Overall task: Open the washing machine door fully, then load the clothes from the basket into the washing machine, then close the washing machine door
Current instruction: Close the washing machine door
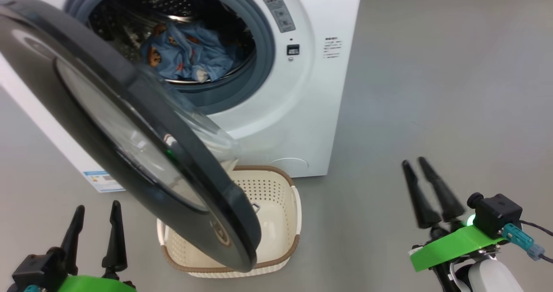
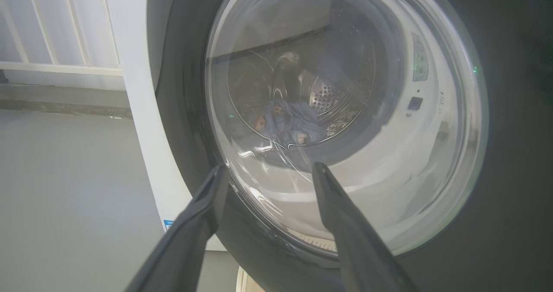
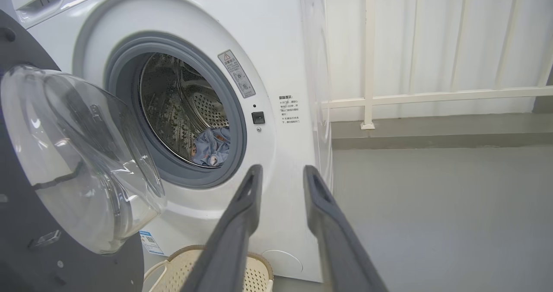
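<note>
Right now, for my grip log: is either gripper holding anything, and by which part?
Nothing is held: the left gripper stands open and the right gripper half open, both empty.

Right gripper [image 1: 413, 160]: long dark tapered fingers, lower right.
Green bracket [image 1: 453, 245]: with black camera box [image 1: 497, 212], teal plug [image 1: 520, 239].
Forearm [image 1: 488, 279]: glossy white.
Left gripper [image 1: 97, 204]: matching dark fingers, lower left.

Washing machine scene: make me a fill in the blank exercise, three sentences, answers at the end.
1. The clothes lie inside the washing machine, in its steel ____.
2. The washing machine door hangs ____, above the basket.
3. The basket's rim is coloured ____.
Missing words: drum; open; brown.
</note>
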Motion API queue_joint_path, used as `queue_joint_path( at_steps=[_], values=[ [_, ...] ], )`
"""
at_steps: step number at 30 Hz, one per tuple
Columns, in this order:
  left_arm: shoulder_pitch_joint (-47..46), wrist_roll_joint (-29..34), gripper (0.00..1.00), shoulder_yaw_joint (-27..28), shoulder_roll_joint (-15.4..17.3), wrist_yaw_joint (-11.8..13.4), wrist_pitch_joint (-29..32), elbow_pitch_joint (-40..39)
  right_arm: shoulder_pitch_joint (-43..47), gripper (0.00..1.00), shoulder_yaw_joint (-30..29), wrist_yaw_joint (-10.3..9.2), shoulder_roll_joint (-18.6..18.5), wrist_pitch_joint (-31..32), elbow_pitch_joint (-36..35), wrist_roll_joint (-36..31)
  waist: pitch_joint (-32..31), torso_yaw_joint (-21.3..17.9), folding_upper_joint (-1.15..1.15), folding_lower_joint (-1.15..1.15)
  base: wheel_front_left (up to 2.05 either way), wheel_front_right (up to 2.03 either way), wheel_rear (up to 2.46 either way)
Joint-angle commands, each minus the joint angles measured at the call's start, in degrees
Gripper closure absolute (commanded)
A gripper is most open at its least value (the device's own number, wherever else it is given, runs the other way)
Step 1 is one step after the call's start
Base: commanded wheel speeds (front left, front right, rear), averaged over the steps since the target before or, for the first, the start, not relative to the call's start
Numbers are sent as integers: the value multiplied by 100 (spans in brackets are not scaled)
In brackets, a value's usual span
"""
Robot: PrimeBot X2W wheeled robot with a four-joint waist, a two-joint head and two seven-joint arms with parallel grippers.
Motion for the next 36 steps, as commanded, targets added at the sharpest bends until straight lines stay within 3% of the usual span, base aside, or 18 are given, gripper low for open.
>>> queue_joint_path(
  at_steps=[1,11,25,36],
  values=[
    [-220,-1,0,181,83,-14,-38,-85,-203,100,182,9,-11,-27,-156,132,-13,114,0,0,0,0,0],
    [-247,-54,0,36,79,-14,-38,25,-655,100,744,9,25,-27,-485,468,-86,562,0,0,0,0,0],
    [-229,-88,0,-89,60,-14,-38,146,-936,100,1552,9,230,-27,-2005,447,-219,1172,0,0,0,0,0],
    [-229,-79,0,-51,41,-14,-38,160,-1028,100,2853,9,134,-27,-1915,354,-232,1297,0,0,0,0,0]
  ],
)
